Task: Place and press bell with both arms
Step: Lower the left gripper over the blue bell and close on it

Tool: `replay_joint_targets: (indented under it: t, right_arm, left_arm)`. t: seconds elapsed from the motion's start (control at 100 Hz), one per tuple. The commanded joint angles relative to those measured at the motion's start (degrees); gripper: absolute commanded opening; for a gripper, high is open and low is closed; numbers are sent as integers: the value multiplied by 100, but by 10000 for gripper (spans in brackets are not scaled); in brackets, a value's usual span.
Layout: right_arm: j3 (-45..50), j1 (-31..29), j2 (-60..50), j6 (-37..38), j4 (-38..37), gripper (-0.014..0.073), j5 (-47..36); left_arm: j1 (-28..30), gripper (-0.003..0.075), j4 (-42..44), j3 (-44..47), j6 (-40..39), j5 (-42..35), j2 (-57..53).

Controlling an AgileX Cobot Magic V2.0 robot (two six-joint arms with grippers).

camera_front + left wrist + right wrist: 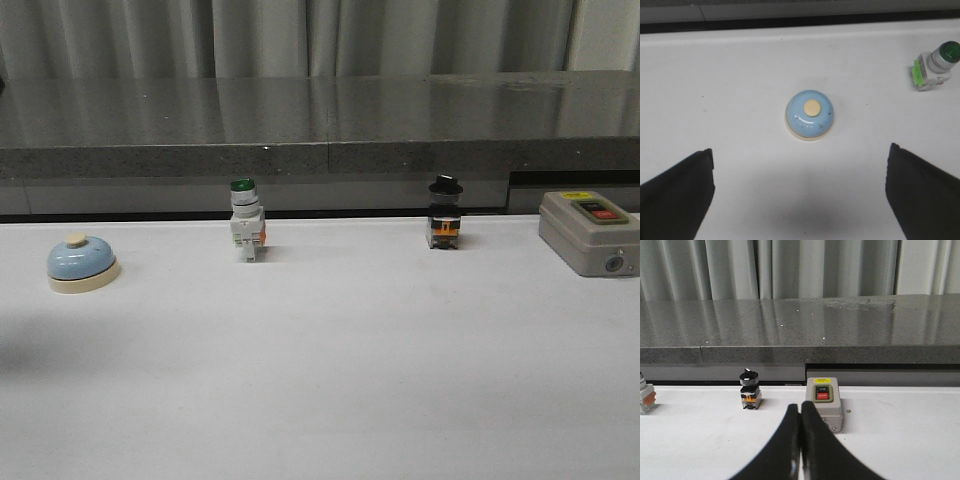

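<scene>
The light-blue bell [82, 263] with a cream base and cream button stands on the white table at the far left. In the left wrist view the bell [809, 114] sits below and ahead of my left gripper [801, 172], which hovers above it, wide open and empty. My right gripper [800, 412] is shut with nothing between its fingers, well above the table on the right side. Neither arm shows in the front view.
A white switch with a green cap [245, 220] stands at the back left of centre and also shows in the left wrist view [935, 65]. A black knob switch [445, 214] and a grey box with a red button [590, 232] stand at the back right. A dark stone ledge [320, 125] runs behind the table.
</scene>
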Motion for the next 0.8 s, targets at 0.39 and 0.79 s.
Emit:
replay_joint_targets:
  t: [0.39, 0.79]
  right_arm:
    - [-81, -30, -106, -12, -5, -60, -439]
    - [-81, -30, -106, -12, -5, -60, -439]
  left_arm:
    - [-491, 652, -57, -1528, 10, -635, 1865]
    - [-491, 652, -57, -1849, 10, -602, 2990]
